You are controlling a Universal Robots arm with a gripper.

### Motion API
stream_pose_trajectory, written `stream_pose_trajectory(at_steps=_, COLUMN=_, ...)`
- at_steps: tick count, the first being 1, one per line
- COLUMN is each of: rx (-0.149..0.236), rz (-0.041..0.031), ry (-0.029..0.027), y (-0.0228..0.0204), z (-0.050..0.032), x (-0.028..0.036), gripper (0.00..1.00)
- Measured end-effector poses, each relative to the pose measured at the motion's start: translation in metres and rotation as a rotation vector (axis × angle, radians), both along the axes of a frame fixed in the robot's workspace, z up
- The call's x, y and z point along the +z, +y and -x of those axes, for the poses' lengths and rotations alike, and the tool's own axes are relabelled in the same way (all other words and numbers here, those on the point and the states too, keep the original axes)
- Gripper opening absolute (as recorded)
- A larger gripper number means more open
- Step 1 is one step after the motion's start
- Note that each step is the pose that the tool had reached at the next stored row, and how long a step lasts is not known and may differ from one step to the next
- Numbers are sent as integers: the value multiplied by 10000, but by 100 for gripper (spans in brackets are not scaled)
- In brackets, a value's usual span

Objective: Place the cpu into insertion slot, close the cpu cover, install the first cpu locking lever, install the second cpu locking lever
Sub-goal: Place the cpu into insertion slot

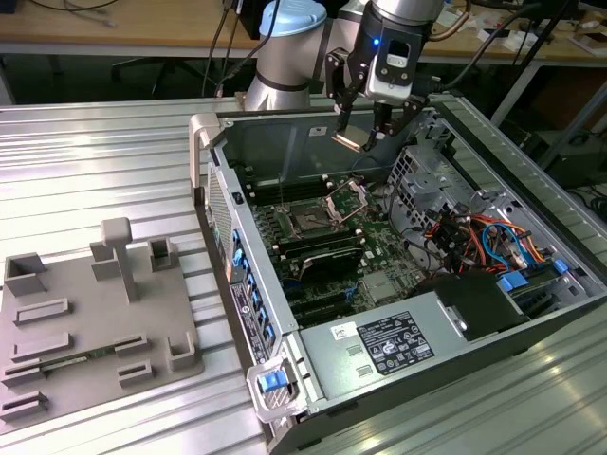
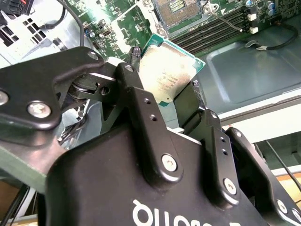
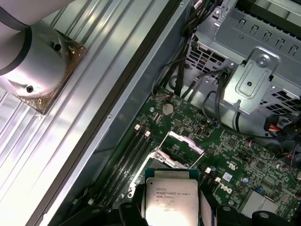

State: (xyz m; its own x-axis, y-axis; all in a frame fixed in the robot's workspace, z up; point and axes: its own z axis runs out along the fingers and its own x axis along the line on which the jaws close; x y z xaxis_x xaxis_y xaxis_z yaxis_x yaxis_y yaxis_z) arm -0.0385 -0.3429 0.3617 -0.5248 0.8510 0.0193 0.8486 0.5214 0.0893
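My gripper [image 1: 361, 136] hangs above the open computer case, shut on the cpu [image 1: 349, 140], a flat square chip with a silvery top. In both wrist views the cpu [image 2: 165, 70] [image 3: 171, 199] sits face-on between the two black fingers [image 2: 142, 106]. Below it on the motherboard lies the insertion slot [image 1: 308, 222], dark-centred with a silver rim. The cpu cover [image 1: 347, 198] stands tilted open beside the slot, and it shows as a silver frame [image 3: 181, 149] in the first wrist view. The chip is well above the slot and touches nothing else.
The case wall [image 1: 285, 142] and a metal drive cage [image 1: 427, 180] flank the socket area. Coloured cables [image 1: 479, 237] lie at the exterior view's right. Long black memory slots [image 1: 318, 248] run beside the socket. A grey fixture plate [image 1: 85, 322] rests on the table at the left.
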Motion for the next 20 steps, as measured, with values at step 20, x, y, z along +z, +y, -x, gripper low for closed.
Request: stream_pose_trajectory(at_steps=20, rx=-919, rz=0, ry=0, y=0, z=0, x=-2, gripper=55)
